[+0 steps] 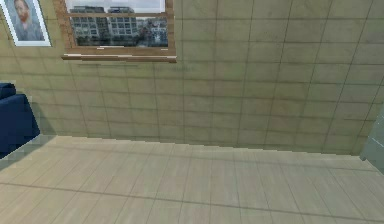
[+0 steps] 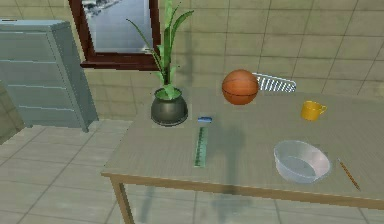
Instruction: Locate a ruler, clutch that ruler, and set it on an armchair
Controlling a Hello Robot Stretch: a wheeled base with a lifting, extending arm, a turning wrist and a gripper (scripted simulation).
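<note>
Though the claw's state cannot be told, the ruler [image 2: 200, 150] lies on the table [image 2: 150, 165] near plant [image 2: 169, 100], ball [image 2: 240, 87] and bowl [image 2: 301, 161]

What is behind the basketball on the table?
A pale ribbed object pokes out at the right of the basketball. The ball covers its left end, so what it is cannot be told. Farther back is the tiled wall.
</note>
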